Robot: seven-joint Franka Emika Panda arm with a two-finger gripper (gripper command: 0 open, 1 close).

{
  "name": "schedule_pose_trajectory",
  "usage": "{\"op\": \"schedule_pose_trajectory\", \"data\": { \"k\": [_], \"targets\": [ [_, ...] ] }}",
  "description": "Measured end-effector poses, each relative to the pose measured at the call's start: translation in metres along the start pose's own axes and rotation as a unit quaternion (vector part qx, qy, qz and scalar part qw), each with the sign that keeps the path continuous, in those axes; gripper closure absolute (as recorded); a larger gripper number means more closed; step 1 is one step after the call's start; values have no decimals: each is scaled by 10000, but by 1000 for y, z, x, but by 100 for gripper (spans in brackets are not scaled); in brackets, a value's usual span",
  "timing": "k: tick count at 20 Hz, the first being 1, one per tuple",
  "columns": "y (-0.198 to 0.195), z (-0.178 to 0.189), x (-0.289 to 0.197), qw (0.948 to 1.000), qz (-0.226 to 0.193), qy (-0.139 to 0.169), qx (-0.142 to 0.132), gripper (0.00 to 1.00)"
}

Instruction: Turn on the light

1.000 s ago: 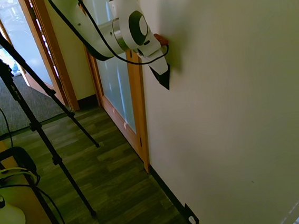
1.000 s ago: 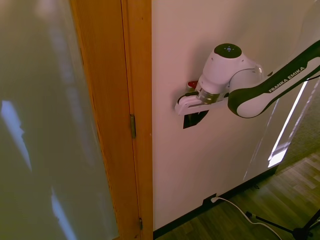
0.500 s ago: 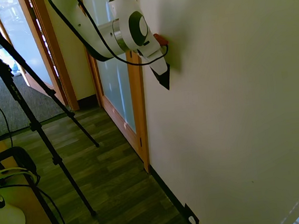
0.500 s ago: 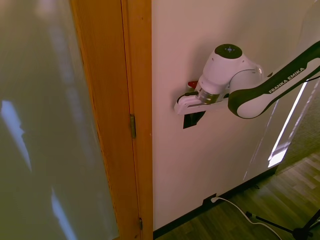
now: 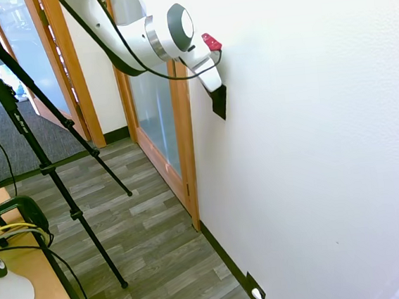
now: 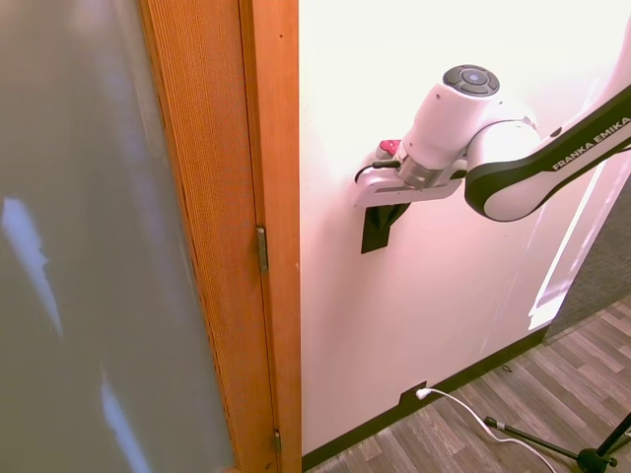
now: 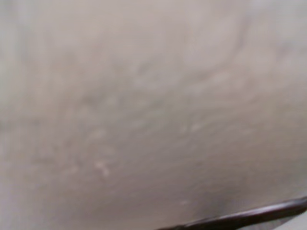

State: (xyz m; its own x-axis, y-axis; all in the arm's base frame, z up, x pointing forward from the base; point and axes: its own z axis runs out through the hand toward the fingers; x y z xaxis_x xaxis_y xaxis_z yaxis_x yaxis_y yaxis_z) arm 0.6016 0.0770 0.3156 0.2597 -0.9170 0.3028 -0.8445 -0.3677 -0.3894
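Note:
The switch is a small black upright plate on the white wall, just right of the wooden door frame; it also shows in the second exterior view. My gripper is pressed against the plate's upper edge, and the white hand covers the plate's top. No lamp is in view. In both exterior views the wall looks brightly lit. The wrist view shows only blurred wall and a dark edge at the bottom.
A wooden door frame with a frosted glass door stands directly left of the switch. Low on the wall, at the baseboard, sits a black socket plate with a white plug, its cable trailing over the wood floor.
The wrist has tilted up and the hand has risen slightly against the plate. Wall and floor are clearly brighter than half a second ago.

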Motion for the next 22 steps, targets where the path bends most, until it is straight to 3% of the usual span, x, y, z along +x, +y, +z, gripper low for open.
{"op": "schedule_pose_trajectory", "data": {
  "k": [5,16,22],
  "targets": [
    [26,-30,35,9996,141,213,-85,100],
    [72,-95,29,9998,85,163,-98,100],
    [92,-110,27,9999,15,129,-101,100]
  ]
}}
